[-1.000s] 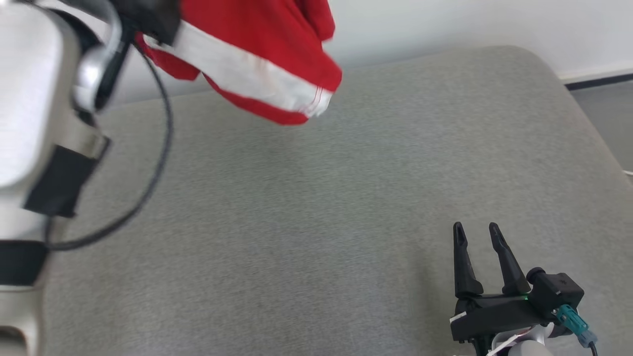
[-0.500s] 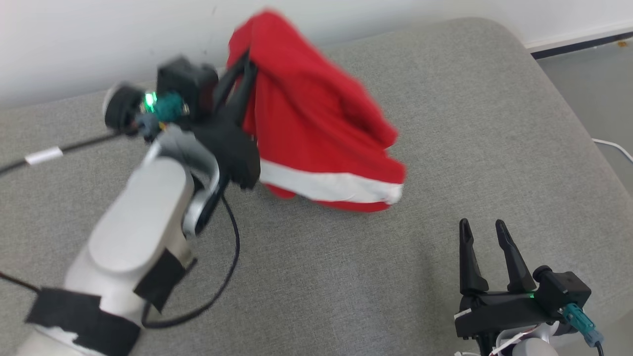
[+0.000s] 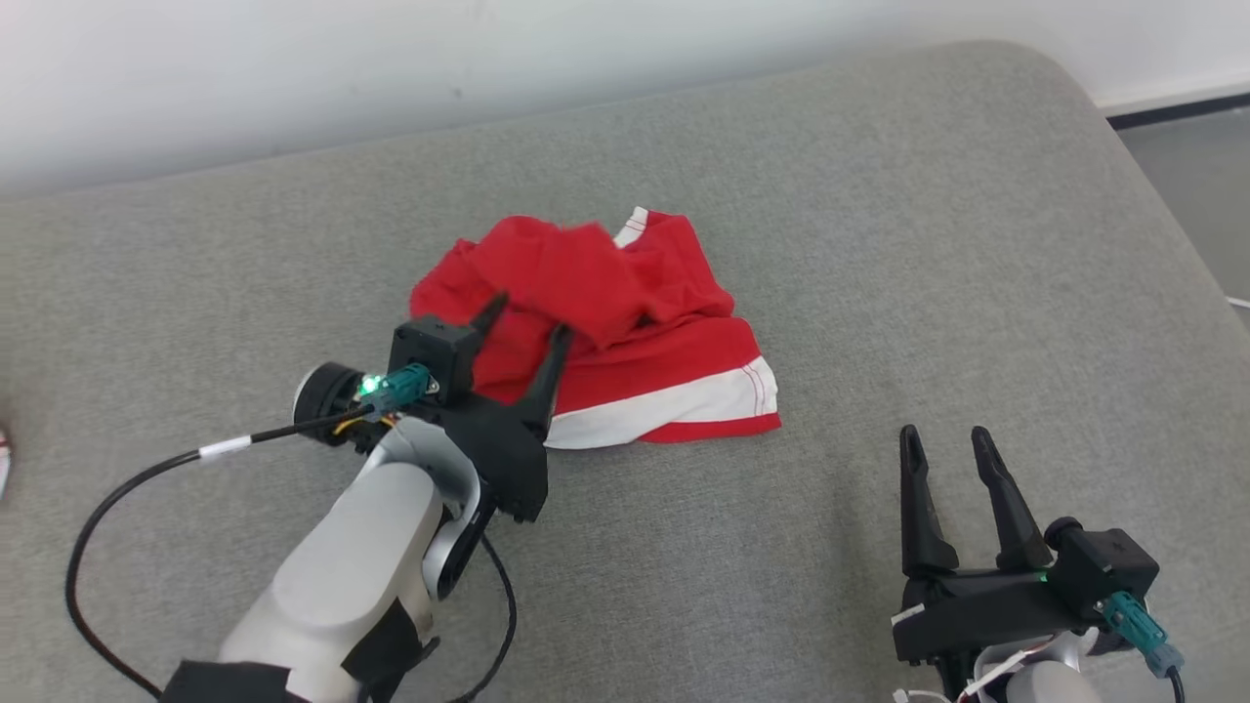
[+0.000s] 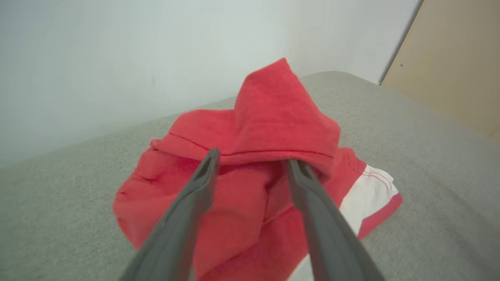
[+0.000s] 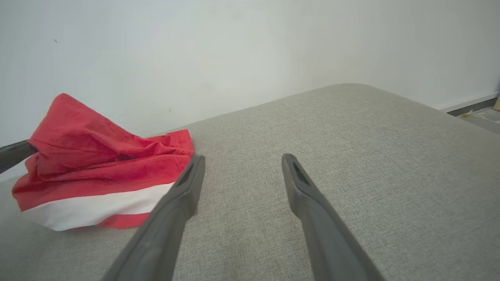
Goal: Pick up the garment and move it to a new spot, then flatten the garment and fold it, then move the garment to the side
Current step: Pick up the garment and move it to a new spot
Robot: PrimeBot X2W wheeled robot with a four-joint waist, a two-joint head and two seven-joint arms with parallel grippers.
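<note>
Where the grey cushion [image 3: 879, 244] comes nearest the robot, the right gripper [image 3: 944, 436] sits at the near right, its two dark fingers spread wide with nothing between them. Farther in and to the left, the left gripper [image 3: 525, 320] also stands wide. Its fingertips [image 4: 213, 156] are in front of a raised fold of the garment [image 3: 645, 332] without pinching it. The garment, red with a white band, lies crumpled on the middle of the cushion. A pale wall [image 3: 293, 78] runs behind the far edge.
</note>
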